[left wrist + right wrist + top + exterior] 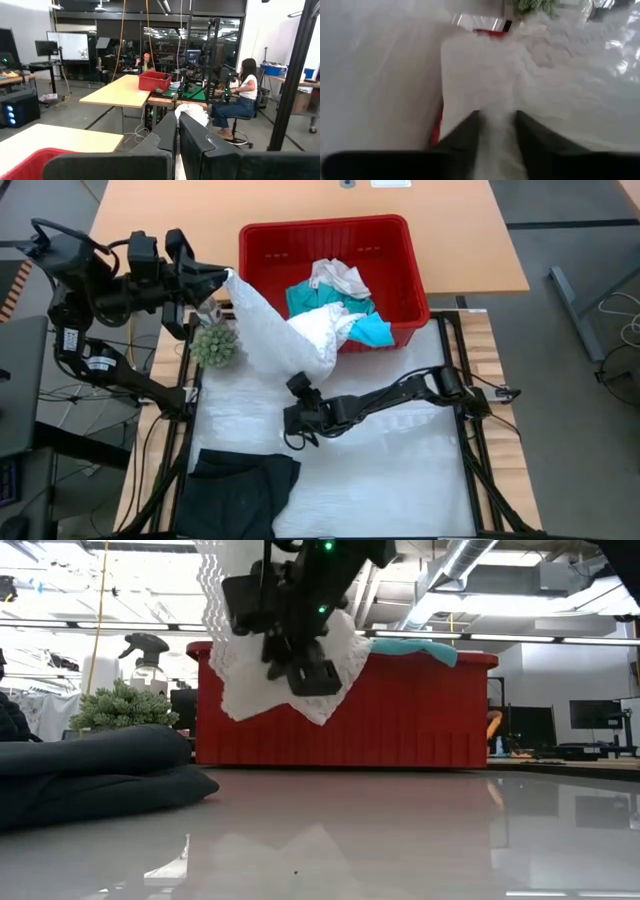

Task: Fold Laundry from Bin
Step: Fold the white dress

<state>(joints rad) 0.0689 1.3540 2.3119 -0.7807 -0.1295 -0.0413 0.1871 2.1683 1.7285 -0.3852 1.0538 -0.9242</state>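
1. The white lacy garment (275,330) is stretched in the air between both arms, from the bin's 9 o'clock rim toward the table's centre.
2. The left gripper (222,280) is clamped tight on its upper corner; the right gripper (296,385) has its fingers closing on the lower edge, cloth bunched between them.
3. Judged light, limp and sagging; thin lace may snag or slip. Corners or hems are the best holds.
4. The red bin (410,265), at the table's 12 o'clock, holds teal and white pieces; a black garment (240,490) lies at 7 o'clock.
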